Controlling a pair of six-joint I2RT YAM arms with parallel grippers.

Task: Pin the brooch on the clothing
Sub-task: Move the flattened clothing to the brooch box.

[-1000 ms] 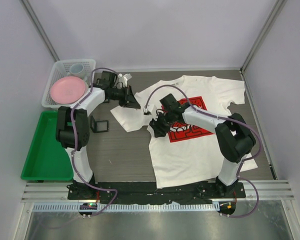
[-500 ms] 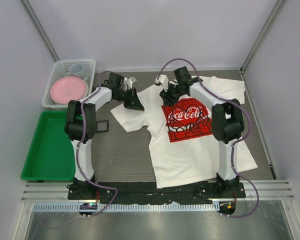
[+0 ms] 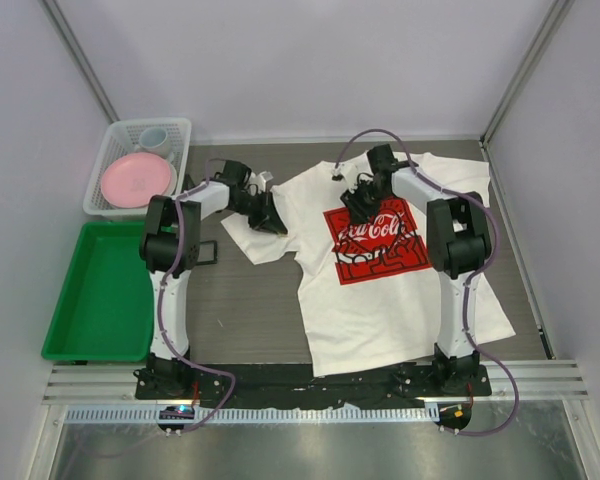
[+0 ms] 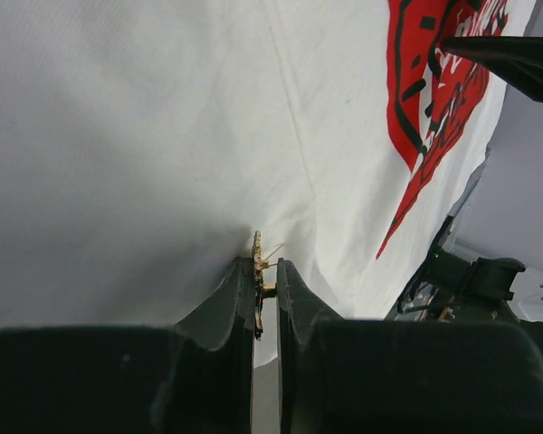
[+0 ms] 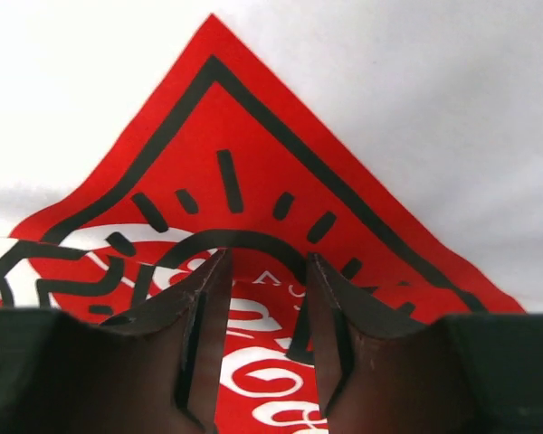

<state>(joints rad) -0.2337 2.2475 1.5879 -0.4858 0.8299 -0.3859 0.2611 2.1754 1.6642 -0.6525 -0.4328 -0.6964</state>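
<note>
The clothing, a white T-shirt (image 3: 380, 310) with a red square print (image 3: 385, 245), lies flat on the dark table. My left gripper (image 3: 269, 217) rests at the shirt's left sleeve. In the left wrist view it (image 4: 264, 266) is shut on a small gold brooch (image 4: 257, 246), whose tip and pin press against the white fabric (image 4: 145, 136). My right gripper (image 3: 357, 200) hovers over the print's upper left corner. In the right wrist view it (image 5: 265, 262) is open, with only the red print (image 5: 253, 127) showing between its fingers.
A green tray (image 3: 95, 300) sits at the left edge. Behind it a white basket (image 3: 186, 126) holds a pink plate (image 3: 135, 180) and a pale cup (image 3: 153, 137). A small black square frame (image 3: 205, 251) lies on the table left of the sleeve.
My right arm swung from the print's lower left up past the collar and now sits over the print's top corner. My left gripper came down onto the sleeve, still holding the brooch.
</note>
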